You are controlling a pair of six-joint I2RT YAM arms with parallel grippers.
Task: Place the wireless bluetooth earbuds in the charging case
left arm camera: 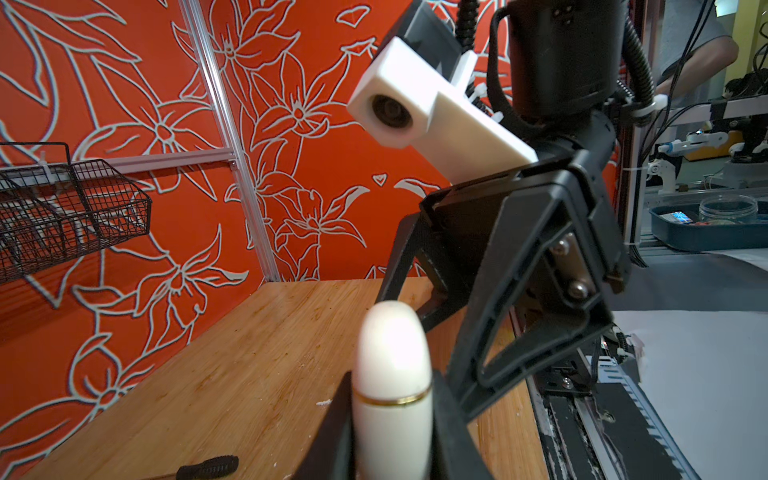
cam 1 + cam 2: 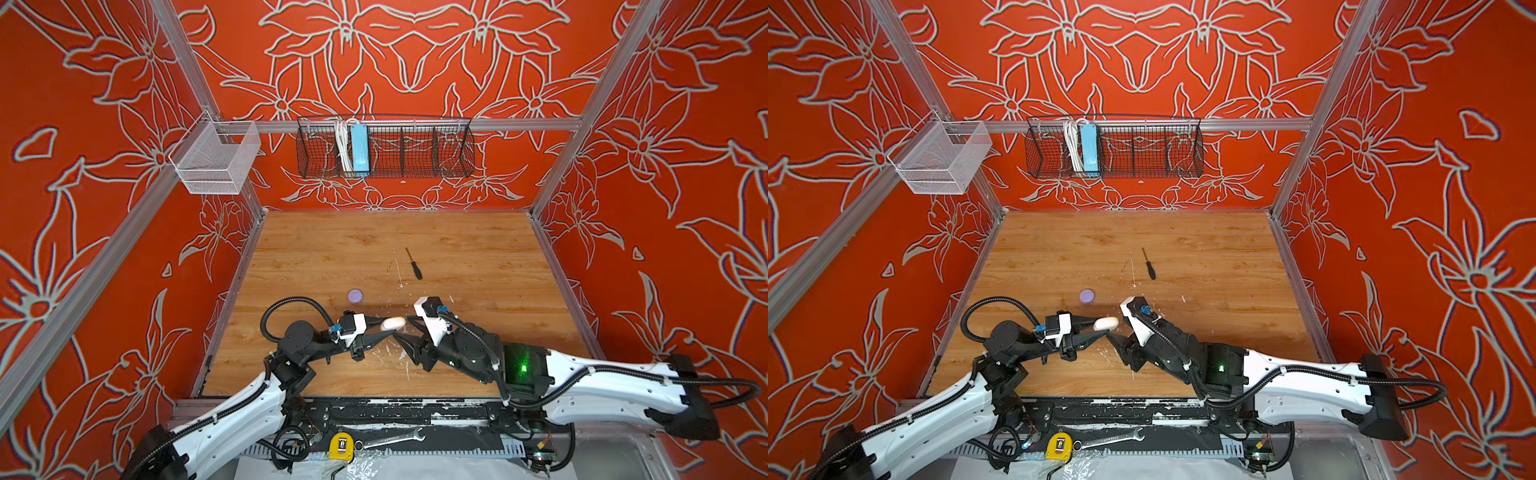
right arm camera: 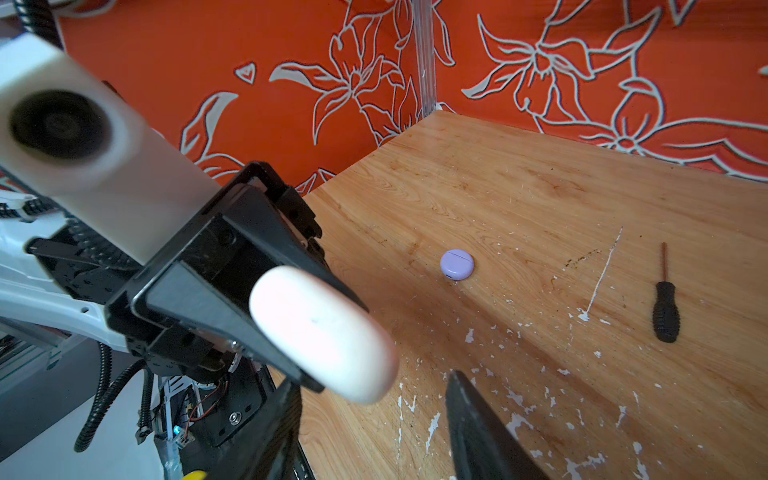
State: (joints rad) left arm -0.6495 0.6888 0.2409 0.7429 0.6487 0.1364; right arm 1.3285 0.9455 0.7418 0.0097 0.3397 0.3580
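The cream case [image 1: 392,374] runs off the left wrist view's edge; the right wrist view blurs it.

Wooden table [image 2: 332,249]: lavender case [image 2: 355,296], likely screwdriver [image 2: 414,264].

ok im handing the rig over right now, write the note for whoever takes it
Left gripper: shut on the cream-white charging case, held off the wooden table, lid closed.
Right gripper: open and empty, jaws either side of that case's free end.
Lavender charging case: closed, lying on the table behind the grippers.
Earbuds: none visible in any view; cannot tell if any are inside the cases.
Done: cream case picked up. Left: probably open it, then seat the earbuds.
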